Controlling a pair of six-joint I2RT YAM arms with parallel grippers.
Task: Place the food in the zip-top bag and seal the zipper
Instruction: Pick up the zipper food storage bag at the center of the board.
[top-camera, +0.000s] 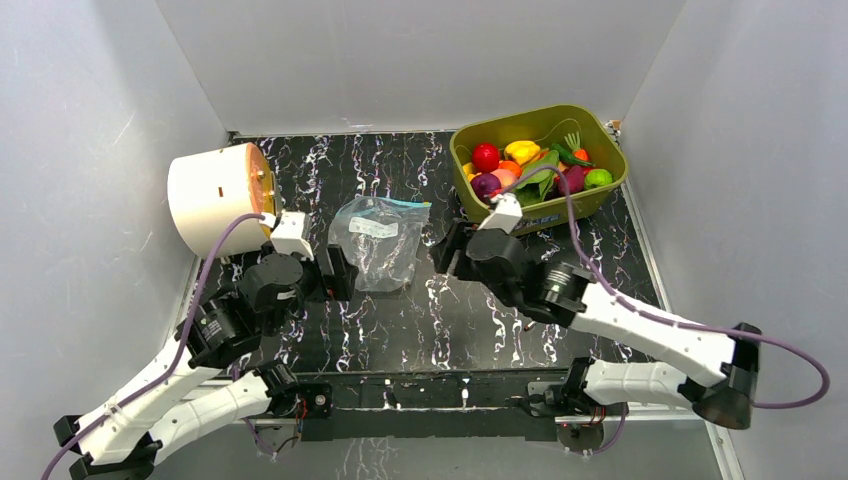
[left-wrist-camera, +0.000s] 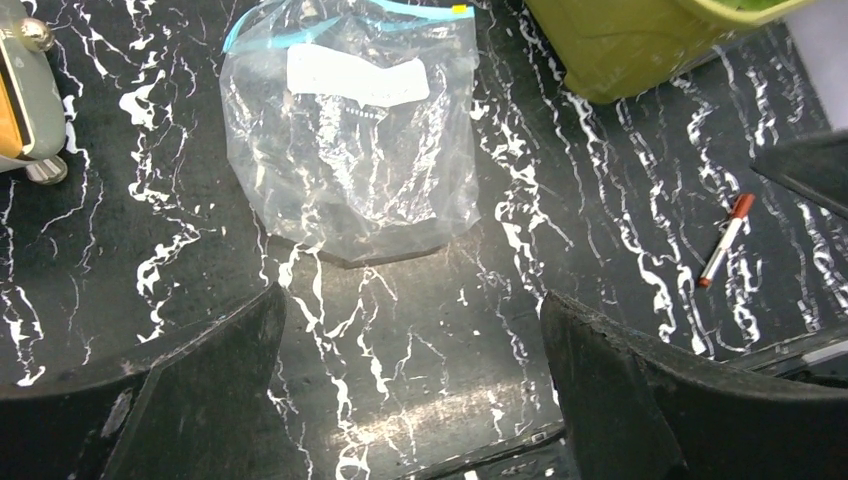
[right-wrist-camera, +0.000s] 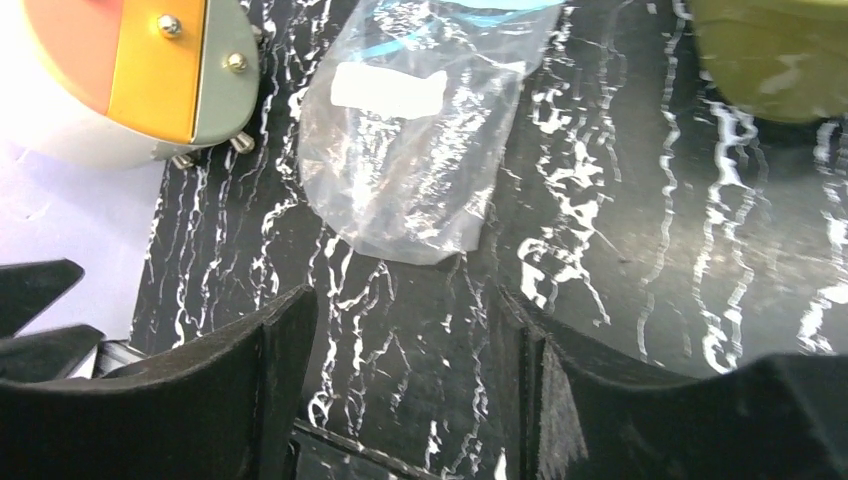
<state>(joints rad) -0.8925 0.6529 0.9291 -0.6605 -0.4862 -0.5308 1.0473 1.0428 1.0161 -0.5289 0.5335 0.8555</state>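
Note:
The clear zip-top bag (top-camera: 378, 243) lies flat and empty in the middle of the black marbled table, its white label up and its light-blue zipper (top-camera: 404, 203) on the far edge. The food (top-camera: 530, 165), including a red apple (top-camera: 486, 156) and a purple onion (top-camera: 486, 184), is piled in the olive-green tub (top-camera: 530, 113) at the back right. My left gripper (top-camera: 336, 272) is open and empty just left of the bag's near edge. My right gripper (top-camera: 446, 250) is open and empty just right of the bag. The bag also shows in the left wrist view (left-wrist-camera: 350, 160) and in the right wrist view (right-wrist-camera: 410, 160).
A white round device (top-camera: 212, 195) with an orange face stands at the back left, close to the left arm. A red-and-white pen (left-wrist-camera: 725, 240) lies on the table right of the bag. White walls close in the table on three sides.

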